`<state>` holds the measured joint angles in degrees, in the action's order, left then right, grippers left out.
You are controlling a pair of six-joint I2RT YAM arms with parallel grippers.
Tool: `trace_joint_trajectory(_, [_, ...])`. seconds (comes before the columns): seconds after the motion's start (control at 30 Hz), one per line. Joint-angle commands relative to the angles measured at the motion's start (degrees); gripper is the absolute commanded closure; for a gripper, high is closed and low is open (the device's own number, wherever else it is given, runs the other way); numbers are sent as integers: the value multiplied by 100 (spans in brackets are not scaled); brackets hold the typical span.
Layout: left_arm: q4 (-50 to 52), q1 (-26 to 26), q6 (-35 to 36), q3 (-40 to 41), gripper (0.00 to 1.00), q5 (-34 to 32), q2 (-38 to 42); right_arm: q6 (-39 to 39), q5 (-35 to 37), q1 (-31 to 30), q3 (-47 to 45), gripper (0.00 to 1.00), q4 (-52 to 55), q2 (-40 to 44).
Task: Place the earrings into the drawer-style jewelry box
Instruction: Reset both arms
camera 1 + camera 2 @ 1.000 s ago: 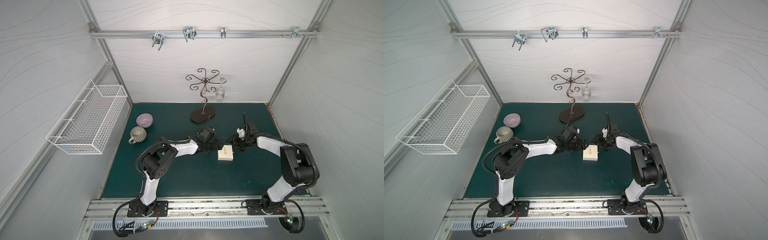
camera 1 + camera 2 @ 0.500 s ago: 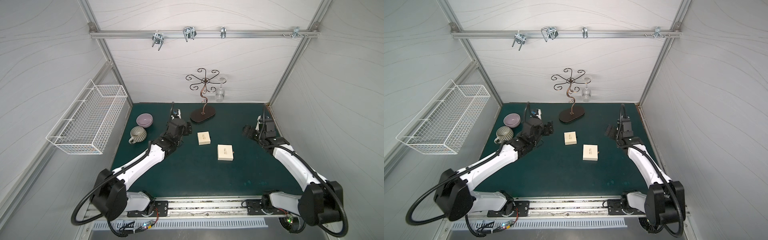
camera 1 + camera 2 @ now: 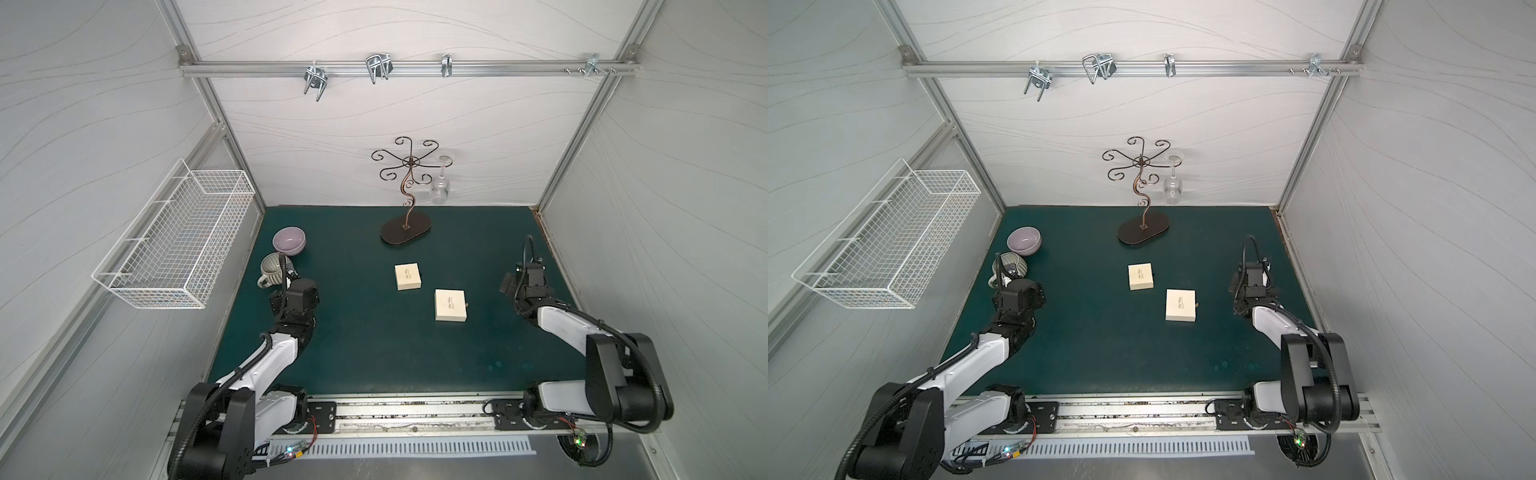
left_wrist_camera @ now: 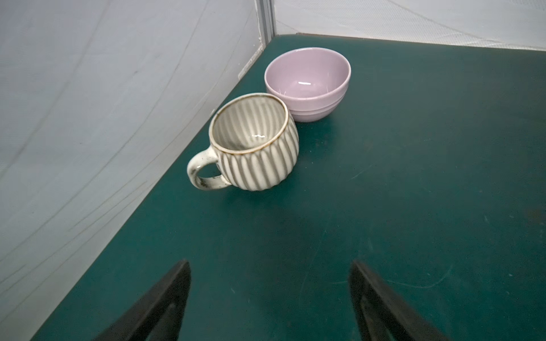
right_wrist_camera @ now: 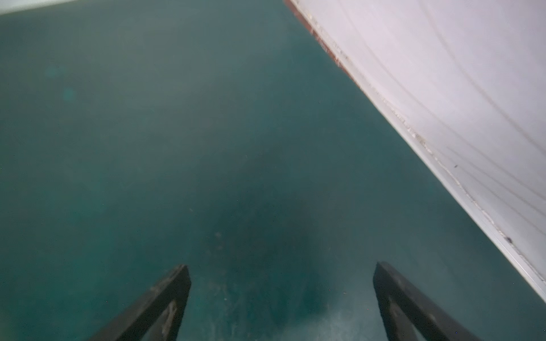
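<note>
While the far box (image 3: 407, 277) and near box (image 3: 450, 305) lie shut on the mat (image 3: 357, 349), you cannot tell where the earrings are; mug (image 4: 260, 165) and bowl (image 4: 307, 102) hold nothing; left claw (image 4: 269, 265) and right claw (image 5: 279, 265) gape, unloaded.

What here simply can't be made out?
- The earrings: seen in no view; too small, or shut away.
- Insides of the far box and near box: top views, both shut.
- Box-top print: top views, too small to read.
- Right wrist view: blurred; only green mat and wall.
</note>
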<state>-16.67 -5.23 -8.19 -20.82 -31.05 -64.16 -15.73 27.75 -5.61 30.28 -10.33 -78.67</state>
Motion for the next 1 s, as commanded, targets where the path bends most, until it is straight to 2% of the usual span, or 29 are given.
trace_joint_trajectory(0.0, [-1461, 341, -28, 93, 13, 977, -259, 609, -440, 51, -113, 1, -1364, -105])
trace_joint_trajectory(0.13, [-2223, 687, -52, 167, 12, 1590, -726, 935, -1063, 160, -550, 1, -2456, -68])
trace_joint_trajectory(0.2, [-2252, 859, -95, 92, 13, 1931, -890, 1010, -1433, 219, -763, 1, -3027, -145])
trace_joint_trajectory(0.3, [-2461, 1057, -190, 28, 11, 2119, -1231, 1145, -2001, 264, -1047, 1, -4096, -627])
trace_joint_trajectory(0.4, [-2025, 1086, -209, -188, 11, 2267, -1277, 1348, -2504, 254, -1079, 1, -4793, -1210])
trace_joint_trajectory(0.47, [-1859, 1086, -184, -313, 10, 2392, -1348, 1374, -2574, 239, -809, 1, -3912, -1002])
trace_joint_trajectory(0.53, [-1775, 1093, -136, -452, 11, 2362, -1472, 1416, -2461, 173, -657, 1, -3966, -1192])
trace_joint_trajectory(0.6, [-2326, 1127, -100, -374, 10, 2249, -1753, 1486, -2298, 73, -508, 1, -3518, -1116])
trace_joint_trajectory(0.63, [-2527, 1160, -69, -413, 10, 2219, -1958, 1510, -2248, 43, -527, 1, -3621, -1135])
trace_joint_trajectory(0.7, [-1934, 1113, -7, -652, 10, 2362, -1933, 1507, -2223, 38, -558, 1, -3726, -1167])
trace_joint_trajectory(0.83, [-2982, 1048, 145, -95, 7, 2549, -1944, 1510, -2222, 35, -541, 1, -3691, -1154])
trace_joint_trajectory(0.87, [-3448, 1013, 218, 67, 6, 2610, -2140, 1507, -2221, 37, -547, 1, -3689, -1157])
trace_joint_trajectory(0.9, [-3869, 985, 364, 93, 1, 2772, -2401, 1510, -2225, 34, -541, 1, -3694, -1154])
trace_joint_trajectory(0.93, [-3784, 958, 464, -30, 0, 2906, -2478, 1503, -2217, 36, -541, 1, -3688, -1153])
trace_joint_trajectory(0.97, [-2888, 914, 488, -338, 0, 2926, -2339, 1511, -2220, 34, -541, 1, -3687, -1154])
